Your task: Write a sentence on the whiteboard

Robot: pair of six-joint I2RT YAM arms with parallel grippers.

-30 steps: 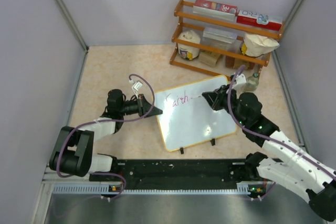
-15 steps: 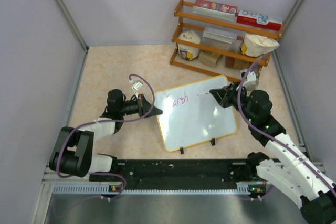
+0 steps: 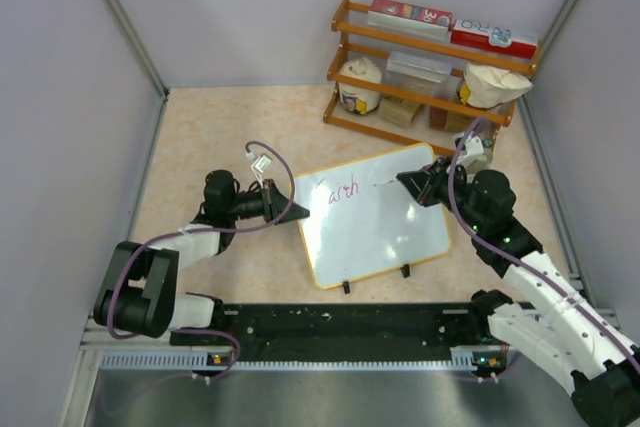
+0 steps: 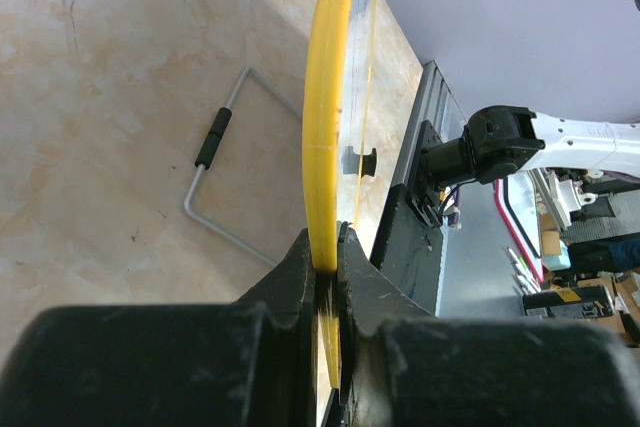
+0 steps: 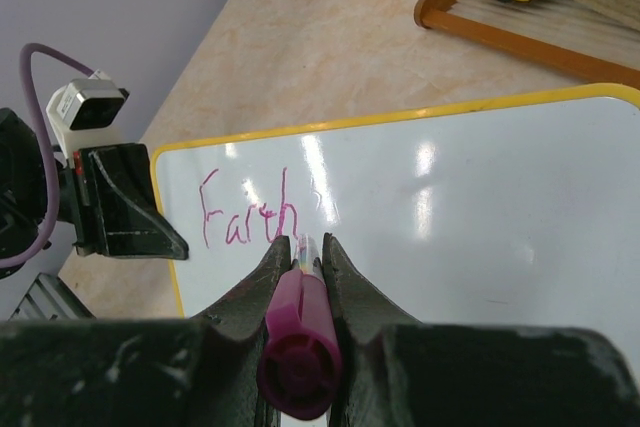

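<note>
The whiteboard stands tilted on two black clip feet at mid-table; its yellow frame shows edge-on in the left wrist view. My left gripper is shut on the board's left edge. Pink handwriting reading "Earth" sits at the board's upper left. My right gripper is shut on a magenta marker over the board's upper right part. In the right wrist view the gripper points at the board just right of the "h". The marker's tip pokes out beyond the fingers.
A wooden rack with boxes, a jar and bags stands at the back right. A small bottle stands beside my right arm. A wire stand lies behind the board. A black rail runs along the near edge.
My right arm has shifted to the right and a little farther back with the marker. The left gripper and the board have not moved.
</note>
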